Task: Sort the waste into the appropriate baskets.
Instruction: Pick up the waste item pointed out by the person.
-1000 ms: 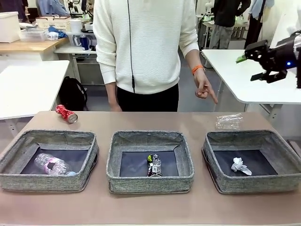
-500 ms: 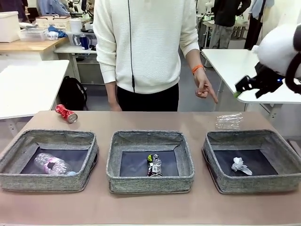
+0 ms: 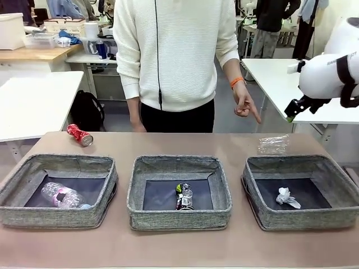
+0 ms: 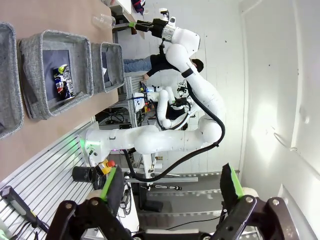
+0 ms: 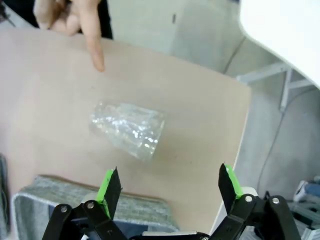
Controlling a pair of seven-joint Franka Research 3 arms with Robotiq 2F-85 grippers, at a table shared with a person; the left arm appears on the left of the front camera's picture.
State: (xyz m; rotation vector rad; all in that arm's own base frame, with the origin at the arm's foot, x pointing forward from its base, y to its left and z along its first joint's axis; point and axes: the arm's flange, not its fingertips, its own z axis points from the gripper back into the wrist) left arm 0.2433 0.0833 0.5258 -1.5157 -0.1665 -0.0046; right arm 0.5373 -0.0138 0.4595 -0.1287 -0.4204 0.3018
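A crushed clear plastic cup (image 3: 273, 144) lies on the table behind the right basket (image 3: 303, 219). My right gripper (image 3: 290, 115) hovers open above and to the right of it. In the right wrist view the cup (image 5: 127, 131) lies ahead of my open gripper (image 5: 170, 187), and the person's finger (image 5: 95, 55) points at it. A red can (image 3: 79, 135) lies at the far left of the table. The left basket (image 3: 56, 217) holds a clear bottle (image 3: 64, 196). A dark can (image 3: 184, 197) is in the middle basket (image 3: 179, 219), and a white paper wad (image 3: 287, 198) is in the right one. My left gripper (image 4: 172, 187) is open, high off the table.
The person stands at the far side, one hand (image 3: 245, 106) pointing down toward the cup. White tables stand behind on both sides. The strip of table (image 3: 179, 249) in front of the baskets is bare.
My right arm has swung down and turned its gripper from level to pointing down toward the cup. The person's pointing hand and the waste have stayed put.
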